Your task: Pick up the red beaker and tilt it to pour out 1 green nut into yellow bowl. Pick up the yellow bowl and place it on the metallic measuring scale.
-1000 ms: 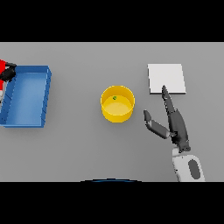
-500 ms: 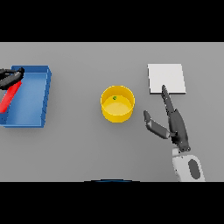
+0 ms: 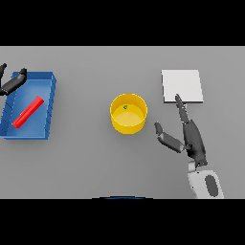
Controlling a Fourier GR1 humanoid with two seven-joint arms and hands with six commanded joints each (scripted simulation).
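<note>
Pouring looks done: a green nut (image 3: 125, 107) sits in the yellow bowl (image 3: 128, 113), just left of the right hand (image 3: 192, 139), which is spread and empty. It must next grasp the bowl and carry it to the scale (image 3: 182, 85) just beyond its fingertips. The red beaker (image 3: 28, 112) lies in the blue tray (image 3: 48, 125) below the open left hand (image 3: 13, 82).

Red beaker (image 3: 28, 112) lies tipped in the blue tray (image 3: 48, 95); yellow bowl (image 3: 128, 114) holds 1 green nut (image 3: 125, 107).

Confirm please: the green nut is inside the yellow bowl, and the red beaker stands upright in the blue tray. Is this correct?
Not fully. The head view shows the red beaker lying on its side in the blue tray, not upright. The green nut is indeed inside the yellow bowl.
</note>
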